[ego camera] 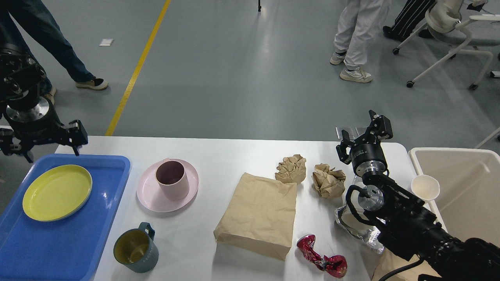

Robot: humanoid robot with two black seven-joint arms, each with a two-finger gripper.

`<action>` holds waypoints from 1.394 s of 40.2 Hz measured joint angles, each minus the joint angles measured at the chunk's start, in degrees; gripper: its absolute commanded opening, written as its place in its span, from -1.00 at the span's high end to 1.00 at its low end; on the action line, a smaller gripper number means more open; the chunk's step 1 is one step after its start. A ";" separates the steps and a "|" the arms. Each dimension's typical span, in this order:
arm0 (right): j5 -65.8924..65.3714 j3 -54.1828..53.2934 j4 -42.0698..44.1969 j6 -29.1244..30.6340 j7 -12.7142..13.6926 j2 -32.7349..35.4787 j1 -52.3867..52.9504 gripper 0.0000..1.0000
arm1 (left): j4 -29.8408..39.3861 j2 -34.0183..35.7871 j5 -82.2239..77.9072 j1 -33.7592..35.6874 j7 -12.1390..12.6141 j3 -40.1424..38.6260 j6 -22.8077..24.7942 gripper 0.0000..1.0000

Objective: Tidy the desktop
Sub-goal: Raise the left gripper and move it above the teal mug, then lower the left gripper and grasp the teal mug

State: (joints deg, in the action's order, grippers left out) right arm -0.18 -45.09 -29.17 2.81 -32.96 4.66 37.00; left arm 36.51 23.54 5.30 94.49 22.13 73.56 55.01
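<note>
The white desktop [218, 150] carries a pink cup [171, 179] on a pink plate [145, 195], a grey-green mug [136, 248], a flat brown paper bag [258, 214], two crumpled brown paper balls [291, 168] [328, 180], a red wrapper [320, 260] and crumpled foil [353, 226]. My left gripper [49, 148] is open and empty, high above the far part of the blue tray [109, 183]. My right gripper [364, 130] is open and empty, above the desktop's far right, behind the right paper ball.
A yellow plate [56, 192] lies in the blue tray. A beige bin [468, 187] stands off the right end, with a white paper cup [425, 187] at its near-left rim. People and a wheeled chair stand on the floor beyond the table.
</note>
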 measured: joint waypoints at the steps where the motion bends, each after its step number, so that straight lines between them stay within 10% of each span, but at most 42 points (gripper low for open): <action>1: 0.01 0.00 0.00 0.00 0.00 0.00 0.00 -1.00 | 1.52 -0.32 -0.04 0.50 0.00 0.25 0.00 -0.92; 23: 0.01 0.00 0.00 -0.02 0.00 -0.01 0.00 -1.00 | 32.43 -3.70 -1.66 15.50 -0.48 2.48 0.00 -0.92; 56: 0.01 0.00 -0.01 -0.03 0.00 -0.01 0.00 -1.00 | 19.43 -10.44 -1.95 -6.93 -0.17 -4.88 -5.87 -0.81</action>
State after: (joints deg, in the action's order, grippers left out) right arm -0.17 -45.09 -29.19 2.78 -32.96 4.66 37.01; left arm 55.94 13.10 3.35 87.57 21.96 68.68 49.13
